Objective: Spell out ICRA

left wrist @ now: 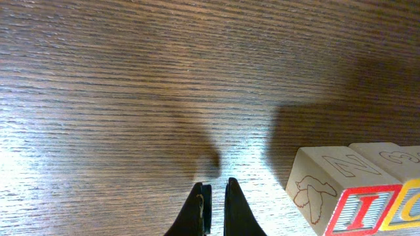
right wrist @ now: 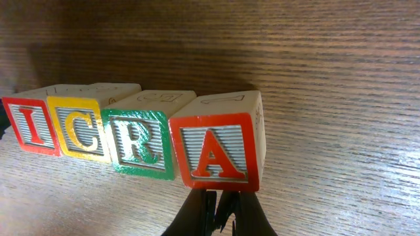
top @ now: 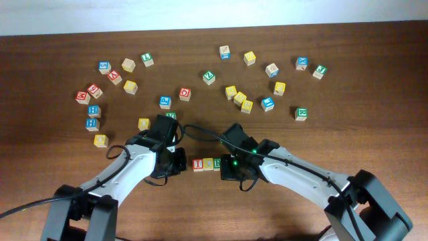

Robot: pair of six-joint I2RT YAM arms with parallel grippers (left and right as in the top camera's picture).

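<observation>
Four wooden alphabet cubes stand in one touching row at 6 o'clock on the table (top: 200, 207): one red I cube (right wrist: 29, 124), one yellow C cube (right wrist: 80, 128), one green R cube (right wrist: 139, 143) and one red A cube (right wrist: 215, 149). The left gripper (left wrist: 214, 206) sits at 9 o'clock of the row, pinched to a sliver and empty. The right gripper (right wrist: 220, 210) sits at the 3 o'clock end by the A, jaws together, gripping nothing. Roughly two dozen loose alphabet cubes (top: 209, 77) lie scattered from 9 through 12 to 3 o'clock.
</observation>
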